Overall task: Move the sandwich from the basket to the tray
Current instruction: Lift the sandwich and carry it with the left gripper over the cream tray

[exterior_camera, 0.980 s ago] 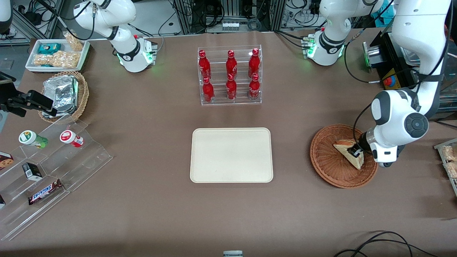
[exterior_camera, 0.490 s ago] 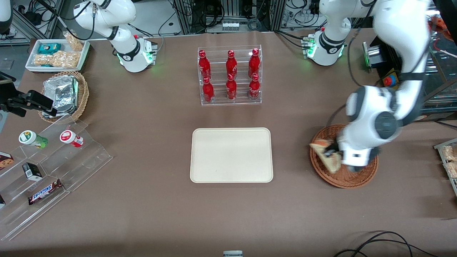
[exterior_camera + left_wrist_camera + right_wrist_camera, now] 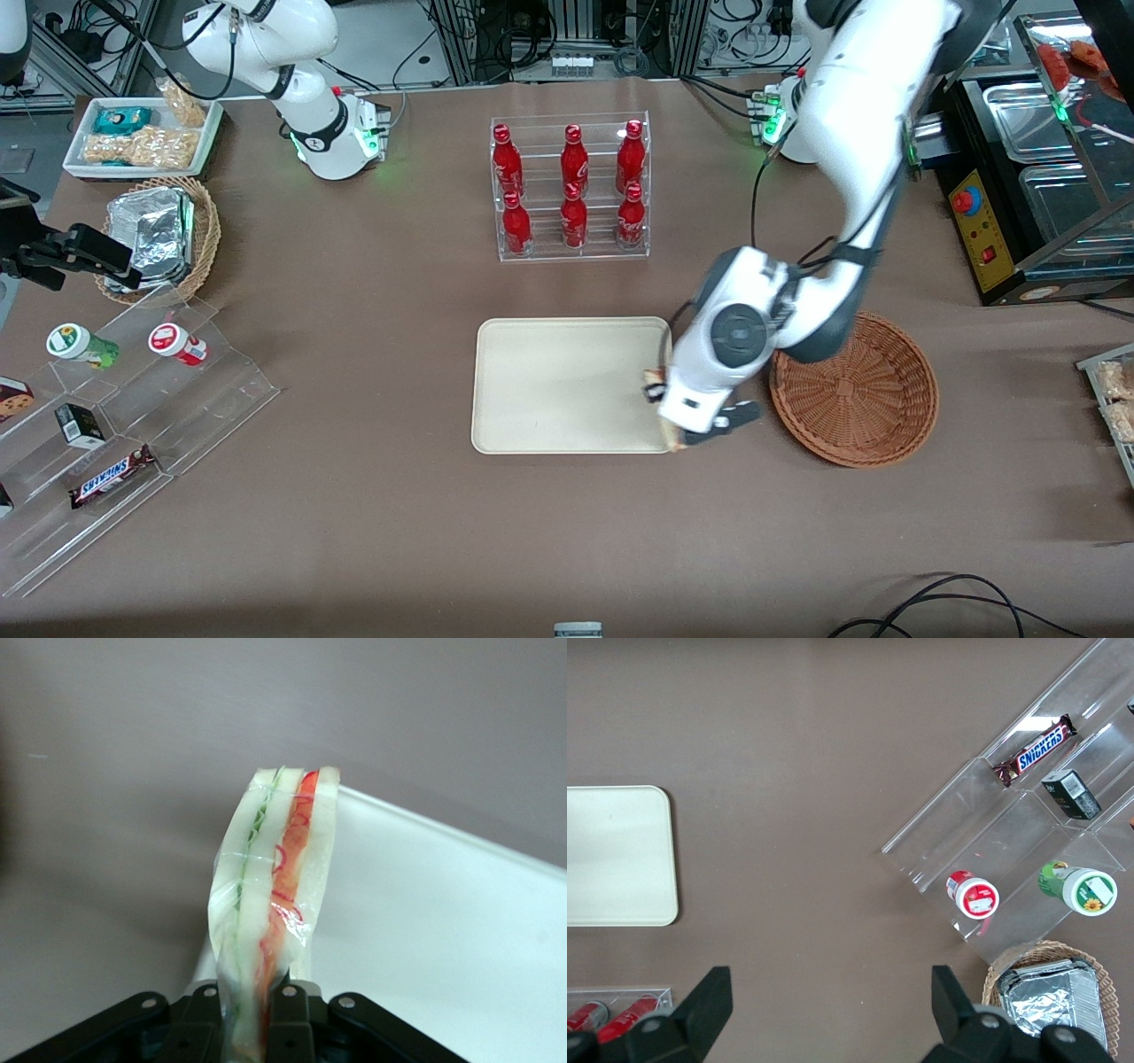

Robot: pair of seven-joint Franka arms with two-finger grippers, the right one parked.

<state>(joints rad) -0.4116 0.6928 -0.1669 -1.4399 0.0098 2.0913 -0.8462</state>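
— Between the gripper's (image 3: 252,1032) fingers (image 3: 288,1019), what is clamped?
— A clear-wrapped sandwich (image 3: 270,904), pinched at one end, its long axis running straight out from the closed jaws, layered edge toward the wrist camera.
— Location?
— Above the cream tray's (image 3: 567,385) rim nearest the wicker basket (image 3: 855,390), which holds nothing.

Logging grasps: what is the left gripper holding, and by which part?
The left gripper holds the clear-wrapped white-bread sandwich wedge by one end, jaws pressing its flat bread faces, above the cream rectangular tray's edge.
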